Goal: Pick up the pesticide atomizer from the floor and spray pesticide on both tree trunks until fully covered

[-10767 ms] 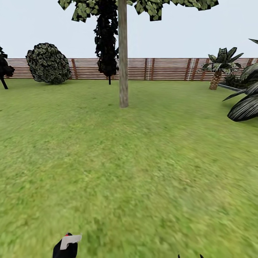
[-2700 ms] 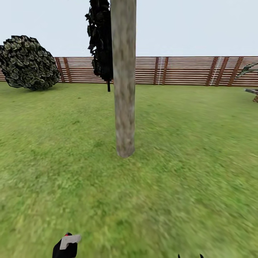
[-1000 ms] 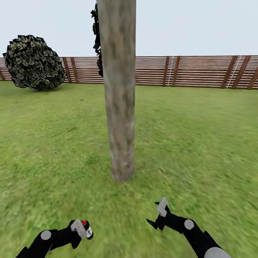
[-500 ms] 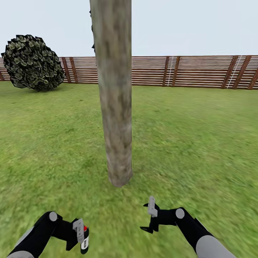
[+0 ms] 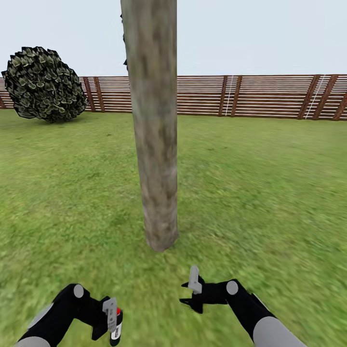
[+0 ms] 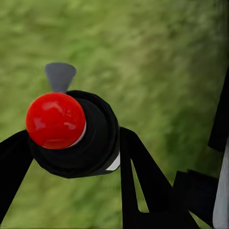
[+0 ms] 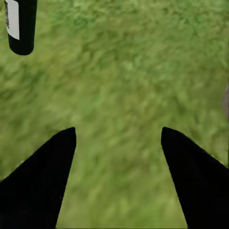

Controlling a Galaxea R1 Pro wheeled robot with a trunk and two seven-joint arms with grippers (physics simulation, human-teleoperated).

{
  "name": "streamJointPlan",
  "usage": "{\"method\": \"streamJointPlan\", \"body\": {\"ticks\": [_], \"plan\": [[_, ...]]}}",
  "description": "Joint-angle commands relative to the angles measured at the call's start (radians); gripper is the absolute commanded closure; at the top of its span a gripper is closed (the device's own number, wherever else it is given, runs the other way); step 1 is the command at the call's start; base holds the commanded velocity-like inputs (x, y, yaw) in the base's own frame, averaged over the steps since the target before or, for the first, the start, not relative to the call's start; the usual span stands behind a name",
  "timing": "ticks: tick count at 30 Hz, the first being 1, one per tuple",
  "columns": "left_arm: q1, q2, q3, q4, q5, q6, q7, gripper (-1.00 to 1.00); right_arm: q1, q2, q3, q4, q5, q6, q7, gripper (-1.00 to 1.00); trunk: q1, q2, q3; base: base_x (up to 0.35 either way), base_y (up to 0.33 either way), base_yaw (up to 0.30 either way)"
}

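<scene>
The slim dark-grey cylindrical pesticide atomizer (image 5: 115,327), red-capped, is clamped in the left gripper (image 5: 110,320) jaws near the mottled tan trunk (image 5: 153,125); rigid, light, likely slippery; mid-body hold is advised; right gripper (image 7: 117,181) jaws are spread, empty

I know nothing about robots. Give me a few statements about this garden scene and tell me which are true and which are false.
1. The left gripper is closed around the pesticide atomizer. True.
2. The right gripper is carrying a watering can. False: its fingers stand apart with only grass between them.
3. A tree trunk rises from the lawn just ahead of both arms. True.
4. The atomizer's cap has a blue dot. False: the dot is red.
5. A brick wall runs behind the lawn. False: it is a brown slatted wooden fence.
</scene>
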Motion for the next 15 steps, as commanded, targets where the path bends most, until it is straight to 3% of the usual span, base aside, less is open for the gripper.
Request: {"method": "streamJointPlan", "body": {"ticks": [1,4,7,15], "plan": [[0.000,-0.003,-0.004,0.000,0.000,0.000,0.000,1.00,0.000,0.002,0.002,0.000,0.001,0.000,0.004,1.00,0.000,0.000,0.000,0.000,0.000,0.000],[0.000,-0.037,-0.044,0.001,-0.005,0.002,0.002,1.00,0.000,0.008,0.030,-0.007,-0.001,0.054,0.063,1.00,0.000,0.000,0.000,0.000,0.000,0.000],[0.000,-0.051,-0.086,0.001,-0.017,0.023,0.008,1.00,0.000,0.029,0.036,-0.025,-0.003,0.075,0.094,1.00,0.000,0.000,0.000,0.000,0.000,0.000],[0.000,-0.094,-0.102,0.001,-0.029,0.043,0.011,1.00,0.000,0.079,0.038,-0.037,-0.003,0.081,0.103,1.00,0.000,0.000,0.000,0.000,0.000,0.000]]}}
